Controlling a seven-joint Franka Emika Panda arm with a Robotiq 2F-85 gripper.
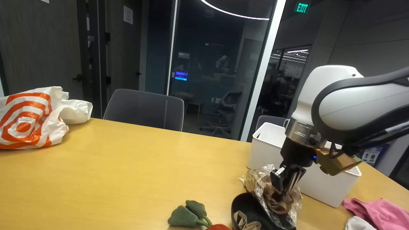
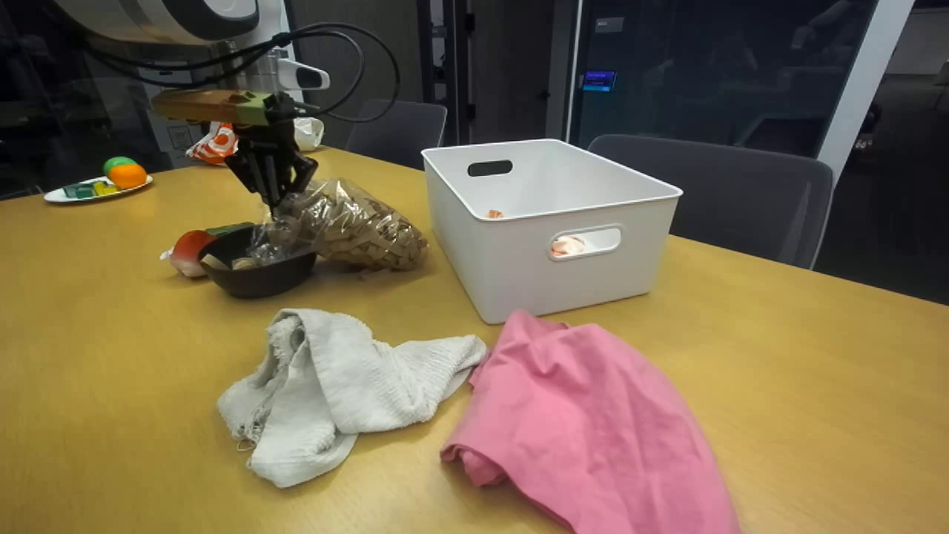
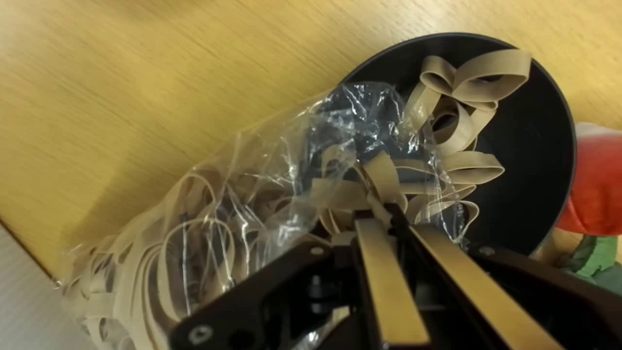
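The nearly closed gripper (image 3: 381, 214) pinches a tan band (image 3: 384, 175) at the mouth of the bag (image 2: 371, 230), which overhangs the bowl (image 2: 256, 280) from the right in an exterior view. The band looks light, soft and springy, probably best taken flat; the bag seems slippery.

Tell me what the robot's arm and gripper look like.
The arm has rounded white shells with dark grey trim and a silvery metal band at the wrist. Below sits a yellow-brown and green housing, and black cables loop alongside. The gripper is black and angular; its fingers carry shiny strips that look golden in the wrist view.
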